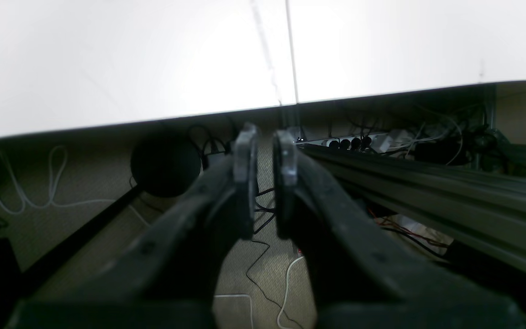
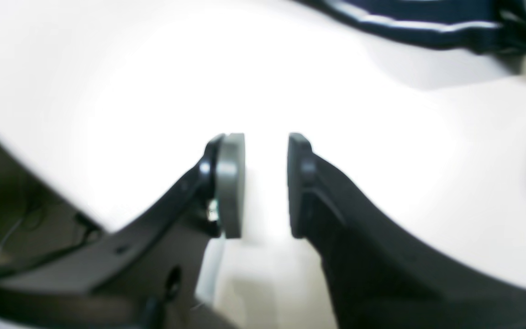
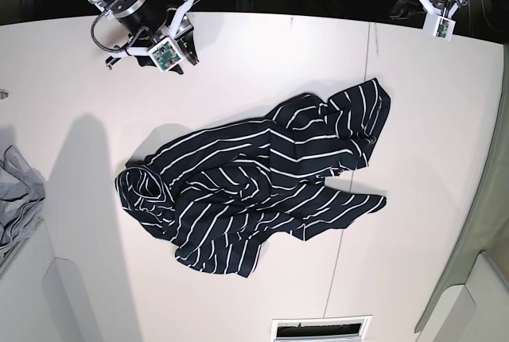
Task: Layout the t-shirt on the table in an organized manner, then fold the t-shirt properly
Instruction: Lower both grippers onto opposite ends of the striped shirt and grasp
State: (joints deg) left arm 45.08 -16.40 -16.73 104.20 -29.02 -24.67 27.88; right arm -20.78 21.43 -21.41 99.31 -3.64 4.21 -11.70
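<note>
The t-shirt [image 3: 254,187], dark with thin white stripes, lies crumpled in a heap in the middle of the white table [image 3: 238,79]. Both arms stand at the table's far edge, well apart from it. My right gripper [image 2: 266,141] hovers over bare table [image 2: 153,91], open by a small gap with nothing between its pads; a striped edge of the t-shirt [image 2: 427,23] shows at the top right of that view. My left gripper [image 1: 265,137] is off the table's edge [image 1: 107,59], over the floor, its pads a narrow gap apart and empty.
A plain grey cloth [image 3: 16,191] lies at the table's left edge. A thin dark seam [image 3: 366,79] runs across the table on the right. Below the edge are a metal rail [image 1: 427,187], a power strip [image 1: 354,141] and loose cables. A vent slot [image 3: 320,328] sits at the near edge.
</note>
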